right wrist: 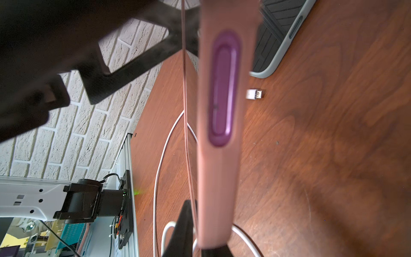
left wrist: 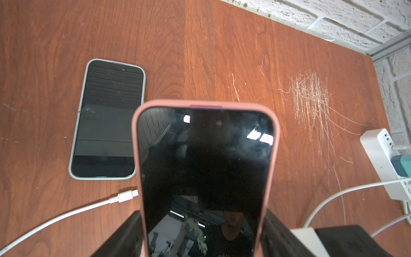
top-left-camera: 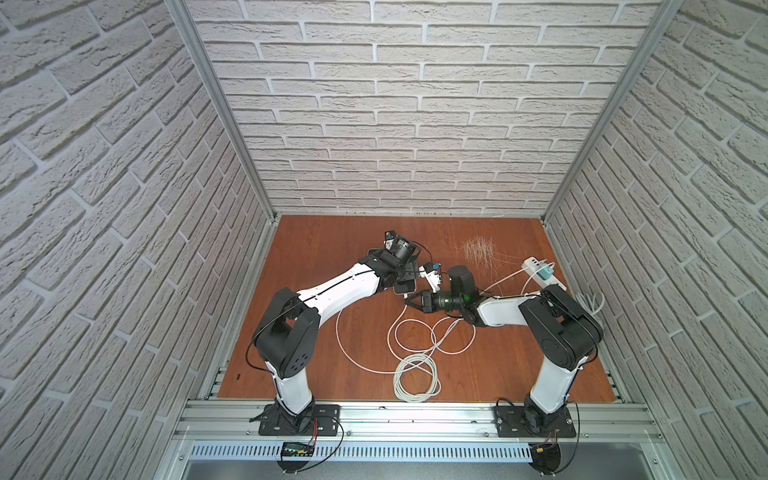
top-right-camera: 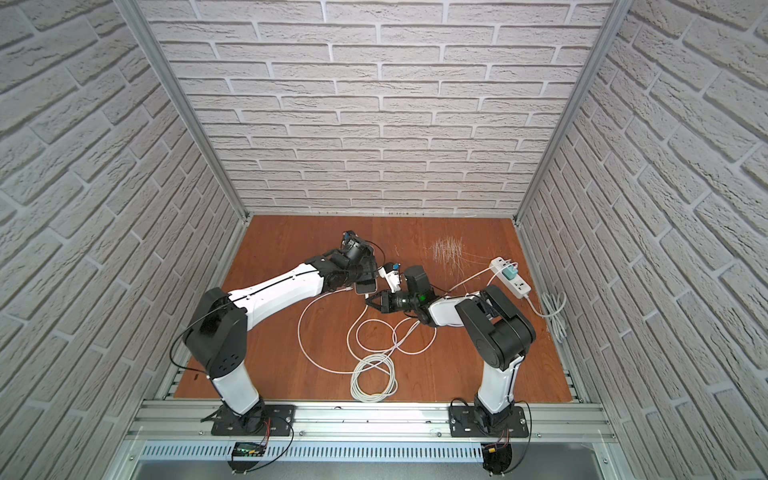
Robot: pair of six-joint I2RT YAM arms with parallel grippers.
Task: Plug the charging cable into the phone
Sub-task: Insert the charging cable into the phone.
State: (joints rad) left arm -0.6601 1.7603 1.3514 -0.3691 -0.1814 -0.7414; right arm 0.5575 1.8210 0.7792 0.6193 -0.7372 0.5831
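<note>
Left hand (left wrist: 201, 233) grips the phone (left wrist: 204, 166), port end offered to the right hand (top-left-camera: 413, 300), which is closed, seemingly on the cable (right wrist: 246, 236) plug.

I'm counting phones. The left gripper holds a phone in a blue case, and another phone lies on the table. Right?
Almost: not blue. The left wrist view shows the left gripper holding a pink-cased phone, and another phone lies on the table.
</note>
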